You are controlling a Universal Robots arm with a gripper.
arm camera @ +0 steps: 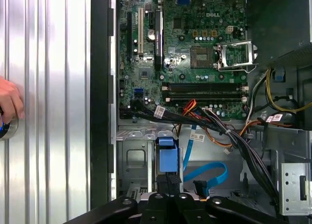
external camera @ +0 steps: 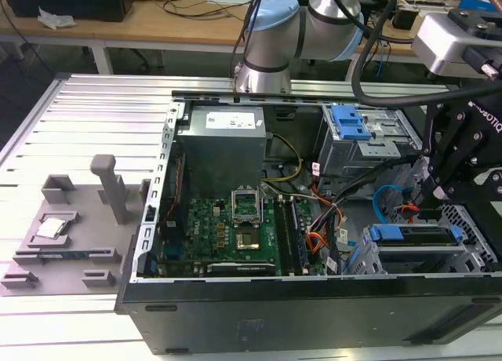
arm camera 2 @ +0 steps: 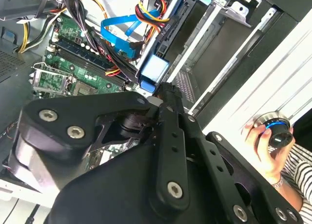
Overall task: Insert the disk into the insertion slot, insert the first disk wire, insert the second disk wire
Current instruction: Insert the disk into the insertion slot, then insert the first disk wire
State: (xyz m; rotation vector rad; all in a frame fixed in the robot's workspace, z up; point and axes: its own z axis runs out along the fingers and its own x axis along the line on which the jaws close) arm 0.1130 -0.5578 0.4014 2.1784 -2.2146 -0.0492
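The disk [external camera: 412,235], with its bright blue carrier, lies in the insertion slot [external camera: 471,255], the low perforated silver cage at the case's front corner on the exterior view's right. My gripper [external camera: 435,195] hangs just above the disk's inner end. In both wrist views its black fingertips [arm camera: 173,182] meet at the carrier's blue end [arm camera: 166,158], and the gripper [arm camera 2: 165,91] looks shut with nothing showing between them. A flat blue data cable [arm camera: 207,173] lies loose beside that end, next to a red, yellow and black wire bundle [arm camera 2: 148,9].
The green motherboard [external camera: 227,224] covers part of the case floor, with the power supply [external camera: 223,137] behind it. A taller grey cage with a blue latch [external camera: 349,124] stands beyond the slot. A person's hand [arm camera 2: 263,141] rests on a knob outside the case. A grey fixture [external camera: 67,220] sits on the exterior view's left.
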